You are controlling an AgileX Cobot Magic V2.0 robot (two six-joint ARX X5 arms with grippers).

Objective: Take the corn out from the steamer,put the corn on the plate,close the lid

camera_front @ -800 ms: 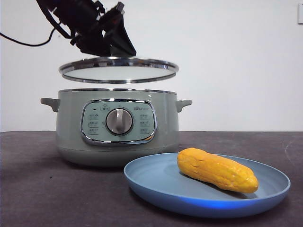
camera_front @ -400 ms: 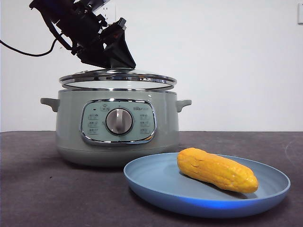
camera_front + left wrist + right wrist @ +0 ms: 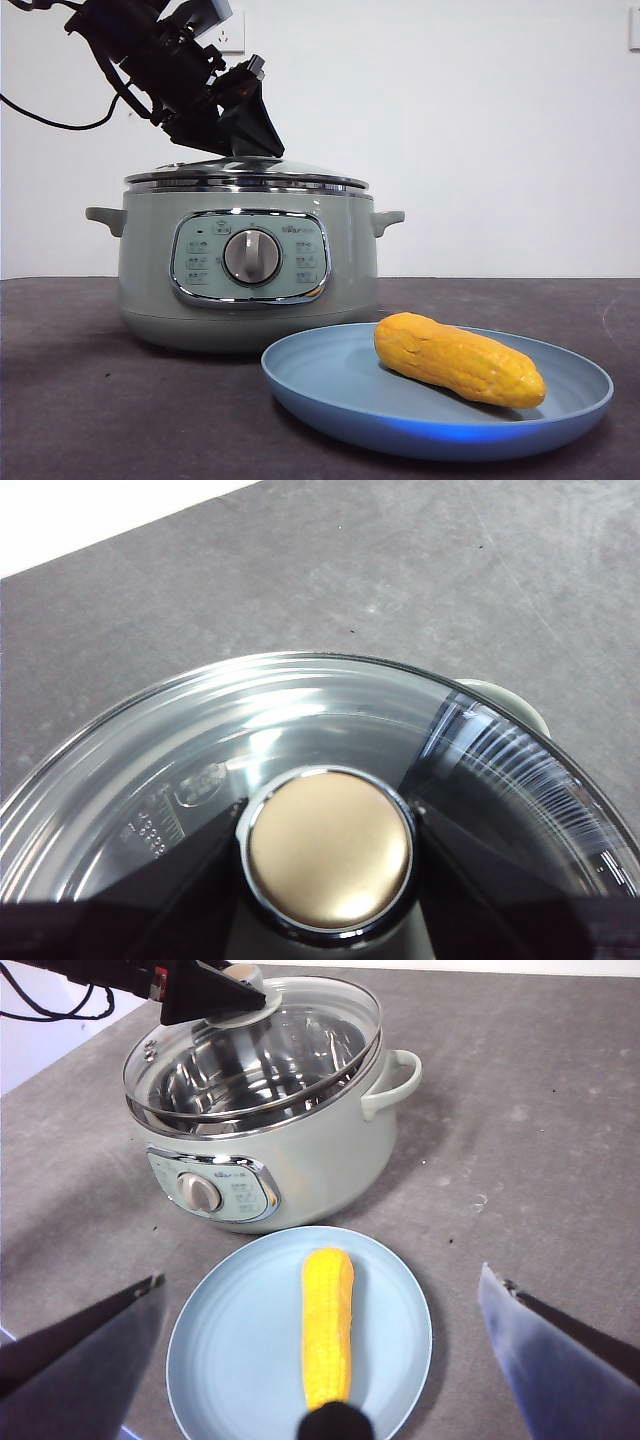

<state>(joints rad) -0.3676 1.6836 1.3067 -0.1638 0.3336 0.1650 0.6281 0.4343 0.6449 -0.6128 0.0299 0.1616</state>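
The low-domed glass lid with chrome rim sits on the round sage-green steamer pot, and its rim looks seated level on the pot's edge. Its round pale knob is pinched between the two black jaws of the left hand, one jaw on each side of the knob, directly above the middle of the pot. The lid is stiff and probably rather heavy for its size; glass is fragile and smooth, so the knob is the only safe place to take it. My judgement is that the closing step is nearly done and only letting go is left.

The bumpy yellow-orange corn cob lies on the wide light-blue plate, below and in front of the left hand, on the dark grey worktop. The cob looks firm and light.

The right hand hangs high, clear of the plate, with its jaws spread wide and holds nothing.
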